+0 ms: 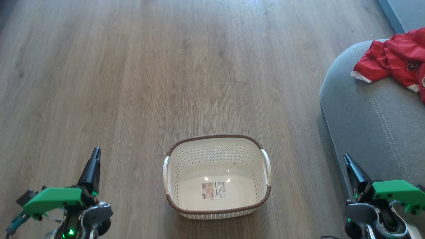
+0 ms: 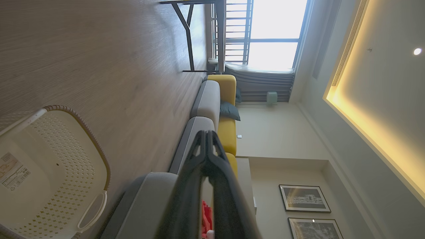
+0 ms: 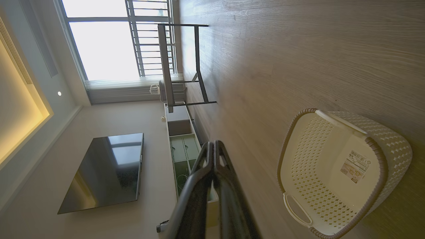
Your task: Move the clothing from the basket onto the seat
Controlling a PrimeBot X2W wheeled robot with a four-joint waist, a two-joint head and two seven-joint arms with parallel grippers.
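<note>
Head view, clock read from frame centre

- Small rectangular cream plastic basket with perforated sides and brown woven-look rim (image 1: 212, 154) stands on the grey-brown wood-look floor (image 1: 166, 66) at 6 o'clock. No fabric in it; the paper label (image 1: 214, 190) on its bottom lies bare
- Bright red soft clothing with white trim and dark lettering (image 1: 395, 59) lies crumpled at 2 o'clock on the large grey upholstered seat with light stitching (image 1: 365, 113), part running off the frame edge
- Left gripper (image 1: 96, 152) at 8 o'clock, right gripper (image 1: 347, 158) at 4 o'clock; both clenched, fingers pressed tip to tip, nothing between them. Wrist views agree: left (image 2: 206, 136), right (image 3: 212, 144)

Judgement: the transfer looks finished

Risks from here:
- a white-trimmed sleeve sits near the seat's rounded edge; soft cloth could slide to the floor if the seat is bumped
- right gripper hangs just beside the seat's front; a waist turn could brush the upholstery
- cannot tell whether the out-of-frame part is fully supported
</note>
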